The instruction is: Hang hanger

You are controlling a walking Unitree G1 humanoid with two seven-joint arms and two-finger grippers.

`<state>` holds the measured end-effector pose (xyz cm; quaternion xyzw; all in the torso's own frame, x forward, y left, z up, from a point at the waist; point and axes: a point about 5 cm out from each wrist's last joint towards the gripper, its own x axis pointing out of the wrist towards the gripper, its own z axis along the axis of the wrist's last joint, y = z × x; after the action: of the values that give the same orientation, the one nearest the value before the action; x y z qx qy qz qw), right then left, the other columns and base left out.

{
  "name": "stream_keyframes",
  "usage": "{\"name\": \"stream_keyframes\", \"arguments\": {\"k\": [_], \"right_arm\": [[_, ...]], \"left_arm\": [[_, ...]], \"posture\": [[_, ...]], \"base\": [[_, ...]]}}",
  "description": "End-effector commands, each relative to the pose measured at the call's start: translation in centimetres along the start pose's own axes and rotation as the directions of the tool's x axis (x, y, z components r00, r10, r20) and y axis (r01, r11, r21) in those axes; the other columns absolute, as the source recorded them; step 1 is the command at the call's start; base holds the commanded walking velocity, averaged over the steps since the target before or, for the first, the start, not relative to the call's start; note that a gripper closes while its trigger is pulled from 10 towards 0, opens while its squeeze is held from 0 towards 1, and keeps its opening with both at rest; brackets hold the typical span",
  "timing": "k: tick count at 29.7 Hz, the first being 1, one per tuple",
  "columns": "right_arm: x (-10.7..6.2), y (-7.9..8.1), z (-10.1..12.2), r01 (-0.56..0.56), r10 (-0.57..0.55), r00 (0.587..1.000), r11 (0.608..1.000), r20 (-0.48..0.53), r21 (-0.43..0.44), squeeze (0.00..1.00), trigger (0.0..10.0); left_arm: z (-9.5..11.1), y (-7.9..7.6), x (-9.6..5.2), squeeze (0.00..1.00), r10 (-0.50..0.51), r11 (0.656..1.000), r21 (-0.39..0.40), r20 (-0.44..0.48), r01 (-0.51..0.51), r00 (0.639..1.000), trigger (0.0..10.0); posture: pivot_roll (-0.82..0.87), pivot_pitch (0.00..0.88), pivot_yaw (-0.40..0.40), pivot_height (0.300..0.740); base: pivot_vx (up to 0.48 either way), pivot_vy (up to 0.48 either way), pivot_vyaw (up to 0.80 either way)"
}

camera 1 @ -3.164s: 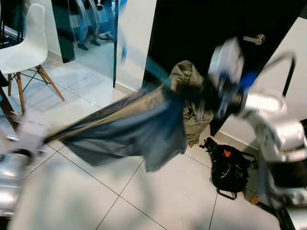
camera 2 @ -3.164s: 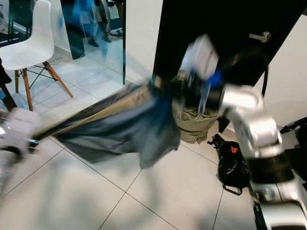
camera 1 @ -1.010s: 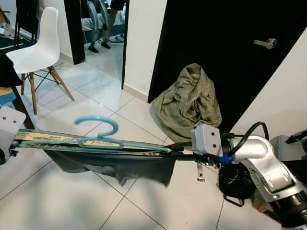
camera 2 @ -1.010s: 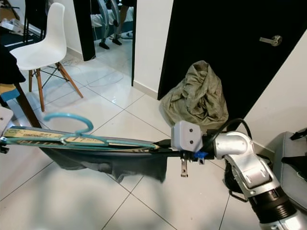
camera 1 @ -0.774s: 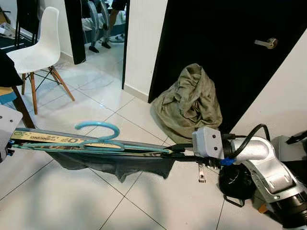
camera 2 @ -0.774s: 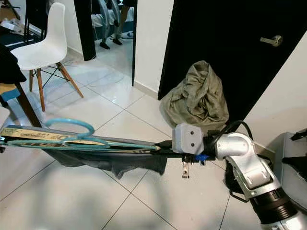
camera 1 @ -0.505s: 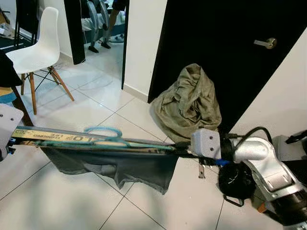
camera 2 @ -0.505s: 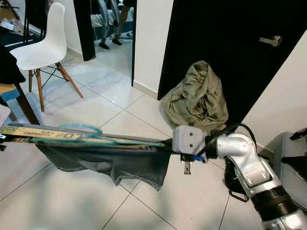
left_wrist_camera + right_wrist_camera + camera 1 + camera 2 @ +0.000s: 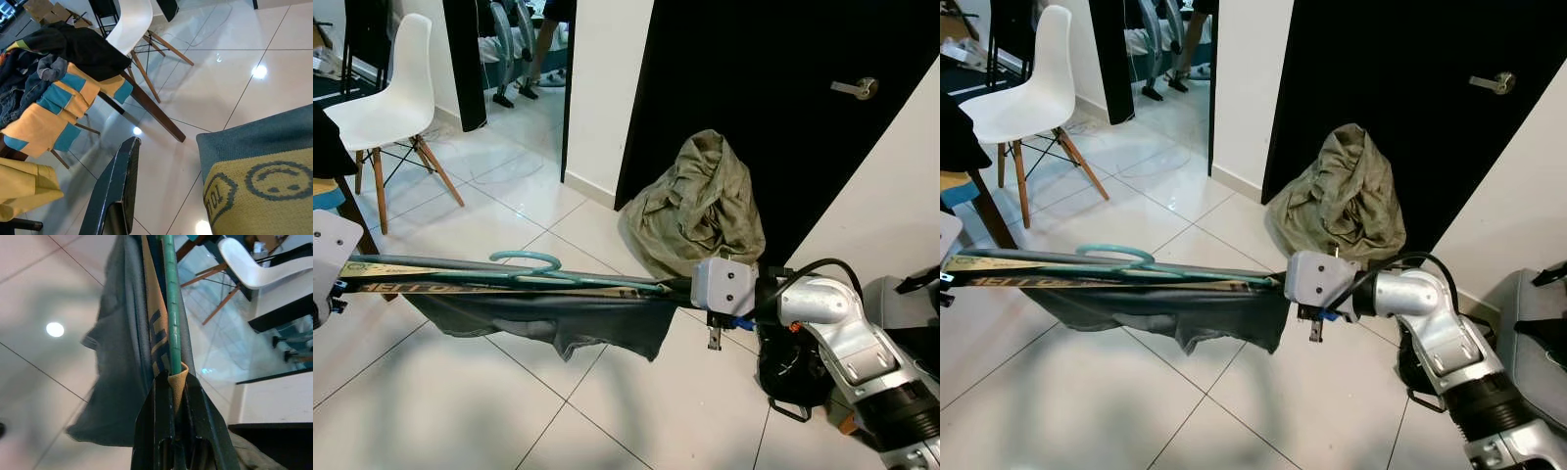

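Glossy white floor tiles (image 9: 460, 411) fill the foreground of a hallway, with a black door (image 9: 773, 108) behind. At far left stands a white moulded chair on wooden legs (image 9: 382, 98). Next, the left tool (image 9: 331, 262) holds the near end of a dark grey garment with a yellow lettered waistband (image 9: 548, 328); in the left wrist view the band lies apart from the one visible dark finger (image 9: 115, 191), but whether the tool is closed cannot be told. The garment is stretched level between the two arms, apparently to keep it taut on the teal plastic hanger (image 9: 524, 266), whose hook lies flat above the band. Behind sits a slumped olive cloth sack (image 9: 700, 211). At right, the right tool (image 9: 172, 396) is clamped on the hanger bar and waistband together. No rail is visible, so hanging is judged still ahead.
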<state>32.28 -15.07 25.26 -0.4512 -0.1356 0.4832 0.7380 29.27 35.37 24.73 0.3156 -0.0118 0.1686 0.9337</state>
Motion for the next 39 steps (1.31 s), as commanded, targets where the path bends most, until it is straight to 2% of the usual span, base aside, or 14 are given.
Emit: {"name": "stream_keyframes", "arguments": {"k": [1,2,4,8,9,10,14,18,20,26,31,35,38,39], "right_arm": [[-0.2,0.6,-1.1,-0.007,0.007,0.998,1.0,-0.065,-0.002,0.0,10.0],[0.5,1.0,-1.0,-0.002,0.002,0.998,1.0,-0.061,-0.001,0.0,10.0],[0.5,1.0,-1.0,-0.002,0.002,0.998,1.0,-0.061,-0.001,0.0,10.0],[1.9,1.5,-0.6,0.022,-0.021,0.999,1.0,-0.041,0.022,0.0,10.0],[3.4,2.1,0.0,0.05,-0.05,0.999,0.997,-0.01,0.059,0.0,10.0],[3.4,2.1,0.0,0.05,-0.05,0.999,0.997,-0.01,0.059,0.0,10.0],[6.3,3.3,1.5,0.072,-0.079,0.996,0.989,0.048,0.128,0.0,10.0],[7.3,3.8,2.0,0.071,-0.081,0.995,0.988,0.064,0.135,0.0,10.0],[8.2,4.4,2.5,0.069,-0.082,0.993,0.987,0.085,0.147,0.0,10.0],[9.0,5.2,3.1,0.05,-0.067,0.992,0.986,0.105,0.159,0.0,10.0],[9.0,5.8,3.1,0.035,-0.051,0.994,0.987,0.096,0.155,0.0,10.0],[9.1,6.1,2.5,0.041,-0.05,0.997,0.985,0.054,0.165,0.0,10.0],[9.1,6.1,2.5,0.041,-0.05,0.997,0.985,0.054,0.165,0.0,10.0],[9.1,6.2,1.8,0.052,-0.056,0.998,0.985,0.017,0.165,0.0,10.0]], "left_arm": [[-1.0,0.6,-0.3,0.0,0.039,0.999,-0.014,-0.052,-0.04,0.998,10.0],[-0.9,0.5,-0.2,0.0,0.041,0.999,-0.019,-0.049,-0.042,0.998,10.0],[-0.9,0.5,-0.2,0.0,0.041,0.999,-0.019,-0.049,-0.042,0.998,10.0],[-0.6,0.4,0.0,0.0,0.047,0.998,-0.03,-0.043,-0.048,0.998,10.0],[-0.4,0.3,0.2,0.0,0.053,0.998,-0.042,-0.037,-0.055,0.998,10.0],[-0.4,0.3,0.2,0.0,0.053,0.998,-0.042,-0.037,-0.055,0.998,10.0],[0.0,-0.5,0.4,0.0,0.051,0.996,-0.072,-0.03,-0.053,0.998,10.0],[0.1,-0.9,0.5,0.0,0.047,0.995,-0.086,-0.028,-0.049,0.999,10.0],[0.3,-1.9,0.5,0.0,0.03,0.994,-0.103,-0.024,-0.032,0.999,10.0],[0.7,-3.7,0.5,0.0,-0.005,0.991,-0.134,-0.011,0.003,1.0,10.0],[0.9,-4.5,0.5,0.0,-0.02,0.986,-0.163,-0.006,0.019,1.0,10.0],[1.9,-6.2,-0.1,0.0,-0.085,0.978,-0.187,0.056,0.094,0.995,10.0],[1.9,-6.2,-0.1,0.0,-0.085,0.978,-0.187,0.056,0.094,0.995,10.0],[3.1,-7.0,-0.6,0.0,-0.145,0.962,-0.211,0.147,0.174,0.978,10.0]], "posture": [[-0.05,0.201,-0.122,0.74],[-0.05,0.201,-0.122,0.74],[-0.05,0.201,-0.122,0.74],[-0.05,0.2,-0.122,0.74],[-0.05,0.198,-0.12,0.74],[-0.05,0.198,-0.12,0.74],[-0.05,0.196,-0.122,0.74],[-0.05,0.197,-0.122,0.74],[-0.05,0.198,-0.123,0.74],[-0.05,0.203,-0.128,0.74],[-0.06,0.206,-0.129,0.74],[-0.06,0.208,-0.13,0.74],[-0.06,0.208,-0.13,0.74],[-0.06,0.21,-0.133,0.74]], "base": [[0.0,0.0,0.0],[0.0,0.0,0.0],[0.0,0.0,0.0],[0.0,0.0,0.0],[0.0,0.0,0.0],[0.0,0.0,0.0],[0.0,0.0,0.0],[0.0,0.0,0.0],[0.0,0.0,0.0],[0.0,0.0,0.0],[0.0,0.0,0.0],[0.0,0.0,0.0],[0.0,0.0,0.0],[0.0,0.0,0.0]]}}
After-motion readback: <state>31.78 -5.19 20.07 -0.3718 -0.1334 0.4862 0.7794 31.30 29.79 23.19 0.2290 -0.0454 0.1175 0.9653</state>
